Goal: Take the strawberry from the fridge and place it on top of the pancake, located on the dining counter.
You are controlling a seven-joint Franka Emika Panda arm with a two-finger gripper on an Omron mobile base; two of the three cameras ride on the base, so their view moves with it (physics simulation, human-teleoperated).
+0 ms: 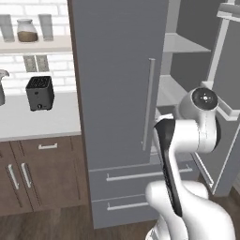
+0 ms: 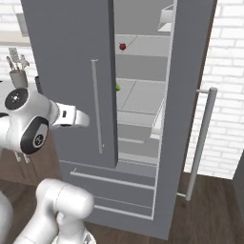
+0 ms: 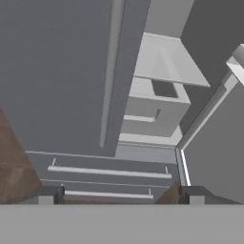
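The strawberry (image 2: 122, 46) sits as a tiny red dot on an upper white shelf inside the fridge (image 2: 71, 71), in the upper middle of the right base view. One shelf below it, at the edge of the closed left door, a small green item (image 2: 118, 87) peeks out. The fridge's right door (image 2: 190, 109) stands swung wide, which is why the shelves and the berry are exposed at all; its long bar handle (image 2: 202, 143) faces outward at the right of that frame.

The gripper (image 3: 122, 194) appears at the bottom of the hand view, its two dark finger tips far apart and nothing between them, so it is spread wide and empty. It looks down at the lower drawers (image 3: 107, 171), well below the berry's shelf. The reach into the fridge has probably not begun, and the hand must rise considerably.

In the left base view, a black toaster (image 1: 39, 93) stands on the white worktop (image 1: 37, 122) at left.
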